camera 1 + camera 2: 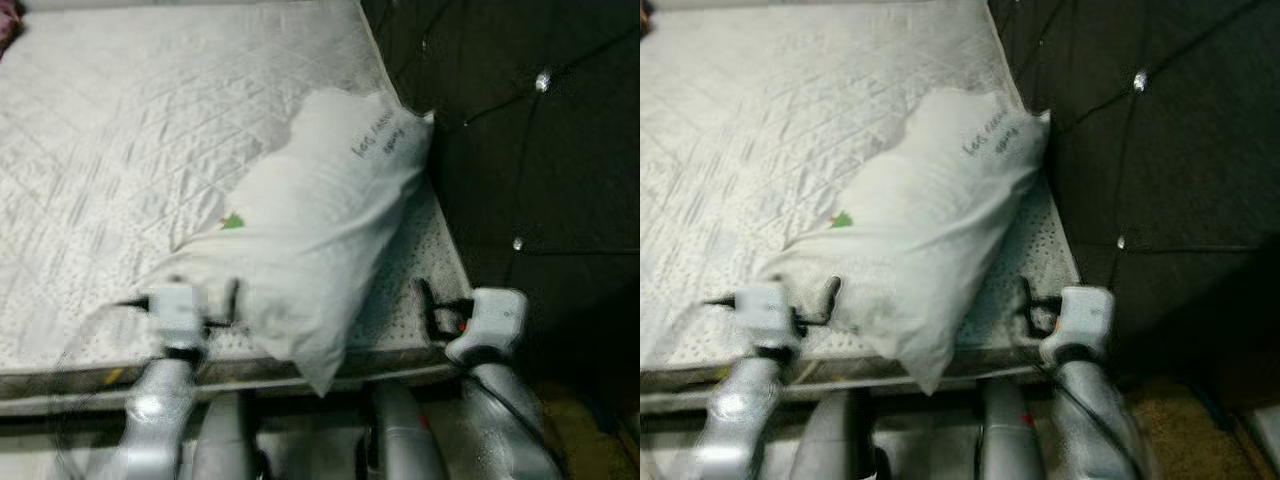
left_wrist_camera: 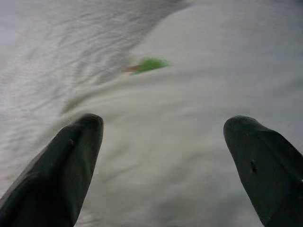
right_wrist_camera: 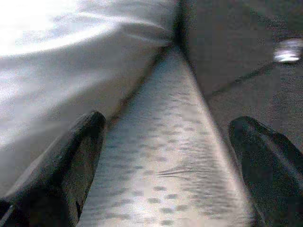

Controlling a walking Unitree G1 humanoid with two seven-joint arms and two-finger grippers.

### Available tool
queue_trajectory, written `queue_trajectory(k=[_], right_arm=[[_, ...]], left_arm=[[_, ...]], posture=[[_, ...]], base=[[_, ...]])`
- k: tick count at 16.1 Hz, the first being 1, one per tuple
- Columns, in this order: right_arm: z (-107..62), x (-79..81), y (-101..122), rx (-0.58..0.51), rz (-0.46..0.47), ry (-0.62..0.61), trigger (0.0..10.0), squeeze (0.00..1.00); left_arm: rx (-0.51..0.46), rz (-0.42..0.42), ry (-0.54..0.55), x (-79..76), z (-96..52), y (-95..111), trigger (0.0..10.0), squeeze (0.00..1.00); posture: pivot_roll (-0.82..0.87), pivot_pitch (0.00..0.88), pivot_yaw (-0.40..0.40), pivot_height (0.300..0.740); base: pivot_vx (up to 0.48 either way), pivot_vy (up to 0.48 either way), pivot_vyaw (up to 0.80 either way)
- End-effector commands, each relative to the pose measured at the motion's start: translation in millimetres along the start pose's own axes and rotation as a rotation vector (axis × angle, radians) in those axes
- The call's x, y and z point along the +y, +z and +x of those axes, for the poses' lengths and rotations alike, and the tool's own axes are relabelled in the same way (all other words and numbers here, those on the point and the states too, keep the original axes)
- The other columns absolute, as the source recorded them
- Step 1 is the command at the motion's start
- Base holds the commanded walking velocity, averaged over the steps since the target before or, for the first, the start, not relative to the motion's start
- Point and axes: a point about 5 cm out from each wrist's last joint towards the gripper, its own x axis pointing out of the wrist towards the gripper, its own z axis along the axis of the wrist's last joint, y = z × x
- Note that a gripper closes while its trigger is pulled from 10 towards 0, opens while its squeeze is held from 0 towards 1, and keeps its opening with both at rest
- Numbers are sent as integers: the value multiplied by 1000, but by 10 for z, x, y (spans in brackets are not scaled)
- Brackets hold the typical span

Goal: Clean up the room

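Pillow (image 1: 320, 225) lies diagonally on quilted mattress (image 1: 120, 140), near its right edge beside dark tufted headboard (image 1: 530, 150). Left gripper (image 2: 163, 142) fingers spread wide, over pillow's near end. Right gripper (image 3: 165, 151) fingers wide apart, holding nothing, above mattress strip between pillow and headboard.

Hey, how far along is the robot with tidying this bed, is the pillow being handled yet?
Done: nothing clearly finished; the pillow lies askew on the bare mattress, one corner hanging over the near edge. In hand: both claws are open at that edge, the left claw over the pillow's near end, the right claw over the mattress strip beside the dark headboard. Left: gripping and placing the pillow.
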Motion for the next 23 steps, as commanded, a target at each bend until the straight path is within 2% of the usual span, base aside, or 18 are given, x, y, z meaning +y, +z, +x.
queue_trajectory(k=[1,2,3,5,8,15,21,22,23], right_arm=[[7,41,25,-9,6,14,10000,0],[8,42,24,-9,7,15,10000,0],[-6,216,-107,116,31,270,10000,0],[-14,285,-94,100,-3,346,10000,0],[-5,283,-103,110,2,342,10000,0],[17,246,-111,124,13,334,10000,0],[-30,227,-196,203,-7,391,10000,0],[-36,233,-206,218,-3,413,10000,0],[-68,268,-214,241,13,489,10000,0]], left_arm=[[15,16,29,102,-27,-23,10000,0],[15,16,28,103,-29,-23,10000,0],[84,107,194,371,-279,-134,10000,0],[87,111,207,373,-302,-140,10000,0],[82,104,197,336,-272,-129,10000,0],[95,113,195,335,-254,-135,10000,0],[108,116,186,336,-263,-162,10000,0],[113,116,184,343,-268,-170,10000,0],[127,115,178,360,-278,-189,10000,0]], posture=[[-37,125,10,612],[-36,126,11,612],[-7,156,5,612],[-4,154,-1,612],[-9,150,1,612],[-6,149,2,612],[-10,153,-1,534],[-9,154,-1,524],[-6,152,0,514]], base=[[292,0,0],[292,0,0],[0,0,0],[0,0,384],[0,0,704],[0,0,0],[0,0,0],[0,0,0],[0,0,0]])
